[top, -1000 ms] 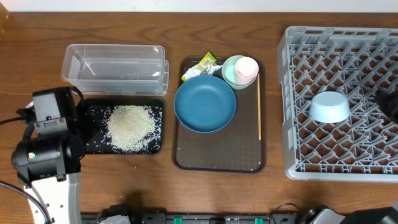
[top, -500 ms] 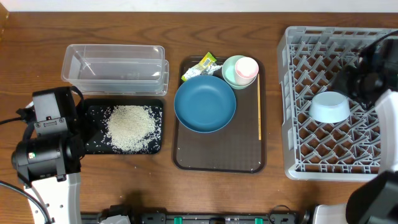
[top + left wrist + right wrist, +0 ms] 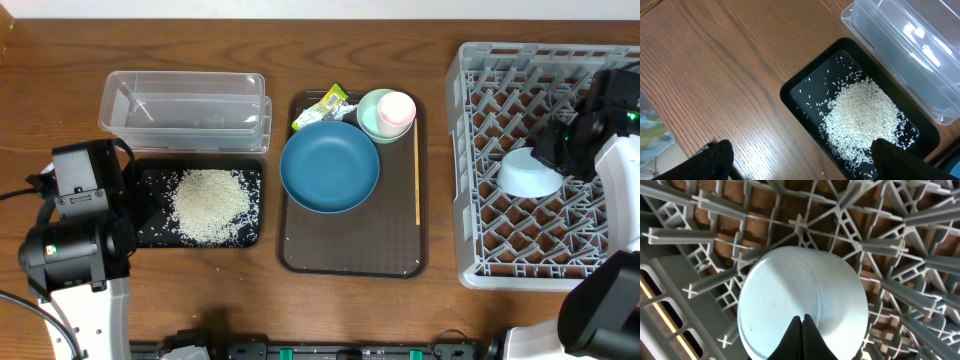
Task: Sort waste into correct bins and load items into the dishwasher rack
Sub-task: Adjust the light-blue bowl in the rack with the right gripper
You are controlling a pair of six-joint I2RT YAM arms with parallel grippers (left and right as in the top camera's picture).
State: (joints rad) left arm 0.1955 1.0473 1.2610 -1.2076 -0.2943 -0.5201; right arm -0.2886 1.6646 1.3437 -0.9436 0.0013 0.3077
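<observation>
A brown wooden table (image 3: 60,90), seen overhead, is bearing a light-grey lattice rack (image 3: 520,70) with an upturned light-blue bowl (image 3: 525,175) inside. Left wrist: the left gripper (image 3: 801,159) is gaping above white rice (image 3: 860,117) on a black tray (image 3: 805,85). Right wrist: the right gripper (image 3: 801,335), tips pressed together, is hovering over the bowl.

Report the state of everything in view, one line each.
left gripper: open, empty.
right gripper: shut, empty, over light-blue bowl.
light-blue bowl: upside down in dishwasher rack.
clear tub: empty.
black tray: holds rice.
dark-blue plate: empty, on brown tray.
pink cup: inside mint-green bowl.
wrapper: crumpled, on brown tray.
chopstick: flat on brown tray.
</observation>
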